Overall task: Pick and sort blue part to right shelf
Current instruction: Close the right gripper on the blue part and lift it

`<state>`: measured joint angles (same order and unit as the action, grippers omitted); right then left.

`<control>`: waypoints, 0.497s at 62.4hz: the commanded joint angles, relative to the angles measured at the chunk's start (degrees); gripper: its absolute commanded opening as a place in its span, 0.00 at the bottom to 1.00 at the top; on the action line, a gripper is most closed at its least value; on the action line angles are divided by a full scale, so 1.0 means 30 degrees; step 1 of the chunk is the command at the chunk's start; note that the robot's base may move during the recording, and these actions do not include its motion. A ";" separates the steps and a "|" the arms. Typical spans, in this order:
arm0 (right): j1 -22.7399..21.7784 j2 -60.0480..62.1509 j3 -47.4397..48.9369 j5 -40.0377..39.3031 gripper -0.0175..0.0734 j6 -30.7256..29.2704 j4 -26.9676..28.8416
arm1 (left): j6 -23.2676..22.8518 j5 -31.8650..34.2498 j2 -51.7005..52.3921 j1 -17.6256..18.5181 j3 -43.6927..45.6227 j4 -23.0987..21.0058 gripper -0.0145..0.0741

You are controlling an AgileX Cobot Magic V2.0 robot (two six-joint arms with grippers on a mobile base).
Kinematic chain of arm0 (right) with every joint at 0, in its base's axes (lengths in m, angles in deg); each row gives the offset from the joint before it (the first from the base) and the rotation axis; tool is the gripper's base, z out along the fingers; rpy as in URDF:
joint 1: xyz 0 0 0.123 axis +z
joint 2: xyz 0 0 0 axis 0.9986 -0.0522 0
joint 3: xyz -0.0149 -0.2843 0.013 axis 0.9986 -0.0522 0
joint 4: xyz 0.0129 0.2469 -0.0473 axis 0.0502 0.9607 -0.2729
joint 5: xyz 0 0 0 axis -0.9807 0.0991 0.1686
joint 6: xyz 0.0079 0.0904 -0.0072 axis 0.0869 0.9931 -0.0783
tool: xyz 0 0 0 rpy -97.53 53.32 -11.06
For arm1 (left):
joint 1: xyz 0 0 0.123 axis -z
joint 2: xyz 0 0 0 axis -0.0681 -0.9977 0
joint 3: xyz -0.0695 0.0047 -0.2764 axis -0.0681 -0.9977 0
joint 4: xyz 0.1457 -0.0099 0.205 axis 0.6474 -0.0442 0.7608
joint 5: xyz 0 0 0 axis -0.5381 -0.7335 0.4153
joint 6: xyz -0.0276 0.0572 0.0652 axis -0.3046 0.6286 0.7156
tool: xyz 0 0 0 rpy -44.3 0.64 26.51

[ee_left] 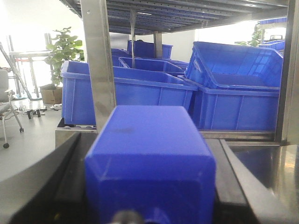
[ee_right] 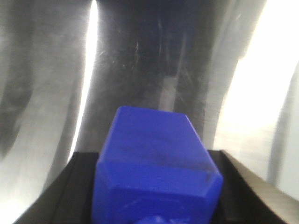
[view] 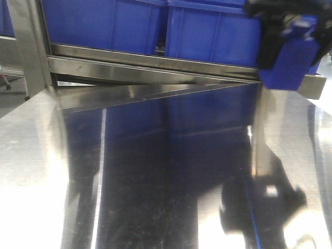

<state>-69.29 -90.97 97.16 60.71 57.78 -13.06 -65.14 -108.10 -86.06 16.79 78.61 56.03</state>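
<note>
My right gripper (view: pixel 282 52) hangs at the top right, above the steel table (view: pixel 31 155) and in front of the right shelf's front rail (view: pixel 155 70). It is shut on a blue part (view: pixel 291 65). In the right wrist view this blue part (ee_right: pixel 156 163) sits between the black fingers (ee_right: pixel 79 186) over the table. My left gripper (ee_left: pixel 149 137) is out of the exterior view. It is shut on another blue part (ee_left: pixel 149 158), level with the shelf's rail (ee_left: pixel 243 135) and facing its large blue bins (ee_left: pixel 140 93).
A steel upright post (ee_left: pixel 99 60) of the shelf stands straight ahead of the left gripper. Two blue bins (view: pixel 104 21) sit side by side on the shelf above the rail. A potted plant (ee_left: pixel 65 51) and an office chair (ee_left: pixel 7 107) stand on the floor at far left.
</note>
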 commanded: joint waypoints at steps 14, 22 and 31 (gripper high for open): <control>-0.0014 0.7245 -0.6473 -0.4837 0.41 -0.0884 -0.1356 | -0.0002 0.1678 -0.0323 0.0104 0.0460 0.0215 0.47; -0.0014 1.0154 -0.8988 -0.6156 0.41 -0.0884 -0.1356 | -0.0002 0.1678 -0.0323 0.0104 0.0460 0.0215 0.47; -0.0014 1.3435 -1.1222 -0.6805 0.41 -0.0884 -0.1356 | -0.0002 0.1678 -0.0323 0.0104 0.0460 0.0215 0.47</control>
<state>-69.29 -56.45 64.85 45.74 55.70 -16.05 -65.14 -108.10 -86.06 16.79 78.61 56.03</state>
